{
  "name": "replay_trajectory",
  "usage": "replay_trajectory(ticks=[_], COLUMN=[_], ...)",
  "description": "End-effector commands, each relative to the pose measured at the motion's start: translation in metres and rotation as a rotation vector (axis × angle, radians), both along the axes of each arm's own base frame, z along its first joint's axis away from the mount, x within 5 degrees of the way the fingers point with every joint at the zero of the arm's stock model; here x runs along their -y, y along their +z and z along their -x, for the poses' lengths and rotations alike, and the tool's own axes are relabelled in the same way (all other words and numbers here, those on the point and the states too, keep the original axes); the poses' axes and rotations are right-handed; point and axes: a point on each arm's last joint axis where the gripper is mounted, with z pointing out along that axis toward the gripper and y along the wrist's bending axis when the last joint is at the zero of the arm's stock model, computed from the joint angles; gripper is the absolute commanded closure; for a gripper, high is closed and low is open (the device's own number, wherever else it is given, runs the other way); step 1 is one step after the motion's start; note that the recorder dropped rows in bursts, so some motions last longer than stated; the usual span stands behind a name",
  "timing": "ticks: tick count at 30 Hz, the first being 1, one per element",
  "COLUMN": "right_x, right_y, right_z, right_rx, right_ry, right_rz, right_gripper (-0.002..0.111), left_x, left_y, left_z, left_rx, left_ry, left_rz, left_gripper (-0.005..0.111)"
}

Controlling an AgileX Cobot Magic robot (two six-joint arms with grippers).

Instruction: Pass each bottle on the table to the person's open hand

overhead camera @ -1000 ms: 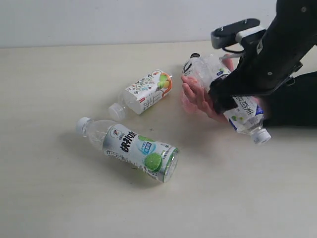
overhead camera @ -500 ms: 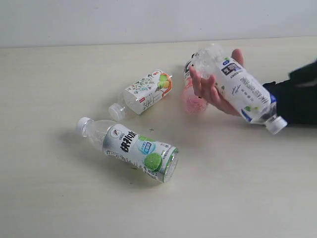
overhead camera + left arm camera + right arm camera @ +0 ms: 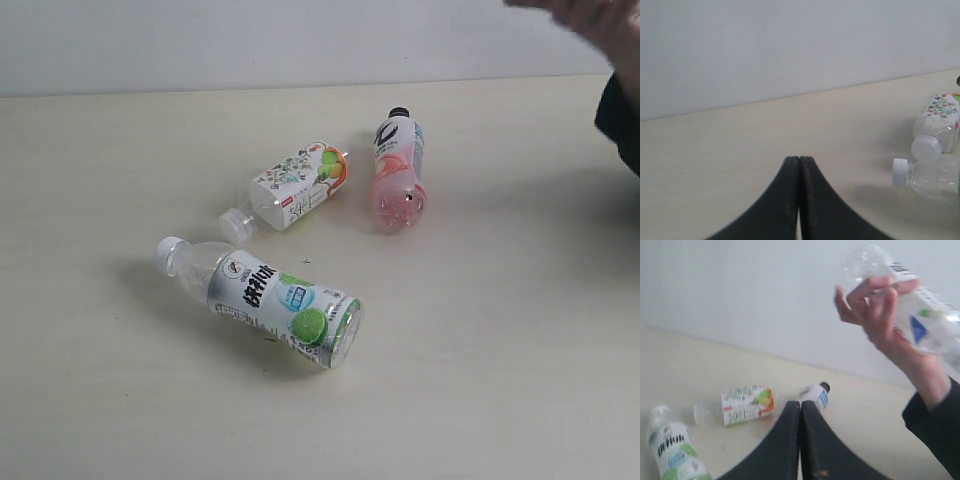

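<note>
Three bottles lie on the table (image 3: pixel 480 380): the green-lime one (image 3: pixel 265 300) nearest, the floral one with orange (image 3: pixel 295 185) behind it, and the pink one with a black cap (image 3: pixel 398 172) to its right. The person's hand (image 3: pixel 872 307) is raised off the table and grips the white-blue bottle (image 3: pixel 927 325); in the exterior view only blurred fingers (image 3: pixel 600 20) show at the top right corner. Neither arm appears in the exterior view. My left gripper (image 3: pixel 799 160) is shut and empty. My right gripper (image 3: pixel 800 404) is shut and empty, drawn back from the pink bottle (image 3: pixel 816 394).
A pale wall runs behind the table's far edge. The person's black sleeve (image 3: pixel 622 120) enters at the right edge. The left wrist view catches the floral bottle (image 3: pixel 940 125) and the green-lime bottle's white cap (image 3: pixel 900 173) at its side.
My right arm has pulled out of the exterior view. The person's hand has lifted the white-blue bottle up and away to the top right, uncovering the pink bottle.
</note>
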Motion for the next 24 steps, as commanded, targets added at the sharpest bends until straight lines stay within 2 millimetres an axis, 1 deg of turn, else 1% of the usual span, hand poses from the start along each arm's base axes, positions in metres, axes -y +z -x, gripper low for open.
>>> replay_trajectory(ticks=[1,5,6,24], right_x=[0.002,0.004,0.006,0.005], right_y=[-0.002,-0.001,0.0,-0.001], right_z=[0.004,0.01,0.014,0.014], right_rx=[0.176,0.221,0.244,0.223], right_ry=[0.003,0.004,0.004,0.02], right_rz=[-0.101,-0.121,-0.131,-0.144], right_gripper=[0.108,0.108,0.108,0.108], left_x=[0.0,0.0,0.0,0.0], left_y=[0.0,0.0,0.0,0.0], left_z=[0.0,0.0,0.0,0.0], left_rx=[0.008,0.006,0.006,0.006], left_ry=[0.001,0.002,0.002,0.002], left_rz=[0.004,0.004,0.004,0.004], left_gripper=[0.106,0.106,0.106,0.106])
